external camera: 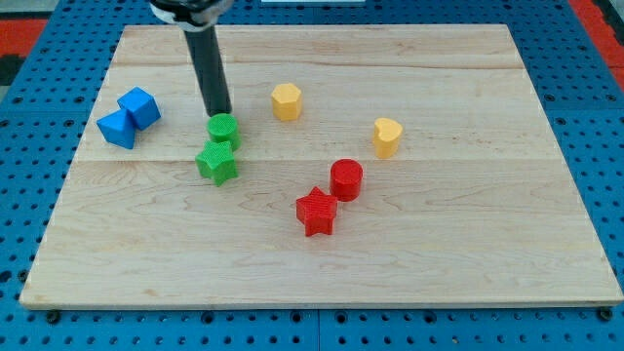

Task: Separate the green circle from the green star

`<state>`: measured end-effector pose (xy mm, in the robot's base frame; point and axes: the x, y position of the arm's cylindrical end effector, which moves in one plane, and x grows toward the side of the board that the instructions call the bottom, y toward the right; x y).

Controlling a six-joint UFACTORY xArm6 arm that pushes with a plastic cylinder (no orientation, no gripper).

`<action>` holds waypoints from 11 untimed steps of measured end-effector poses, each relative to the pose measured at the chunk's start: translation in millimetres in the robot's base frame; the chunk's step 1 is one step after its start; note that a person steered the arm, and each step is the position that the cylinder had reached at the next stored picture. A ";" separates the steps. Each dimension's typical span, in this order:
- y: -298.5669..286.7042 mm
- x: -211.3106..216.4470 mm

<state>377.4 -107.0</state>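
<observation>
While the rod comes down from the view's top, my tip point(220, 113) sits at the top edge of the green circle point(224, 130), touching it or just short of it; can't tell which. No jaws on this rig, just a straight dark rod, so nothing is released, clenched or grasping.

Green circle: left of centre on the table point(468, 253), upright. Green star point(217, 162) is directly below it toward the view's bottom, slightly to the view's left, and the two are in contact or as good as; no visible gap between them. So the pair is not separated.

Other blocks:
- Two blue blocks at the view's left, pressed against each other: blue cube point(140, 105) on the upper right, second blue block point(117, 128) on the lower left, shape unclear. Well apart from the green pair.
- Yellow hexagon-like block point(286, 100) to the right of my tip, near but not touching anything.
- Yellow heart point(387, 136) farther to the view's right, on its own.
- Red cylinder point(346, 179) and red star point(316, 212) below centre, star to the lower left of the cylinder, just beside or touching it.

Table is a light wooden board on a blue perforated base point(39, 331).
</observation>
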 end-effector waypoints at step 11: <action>-12.8 43.4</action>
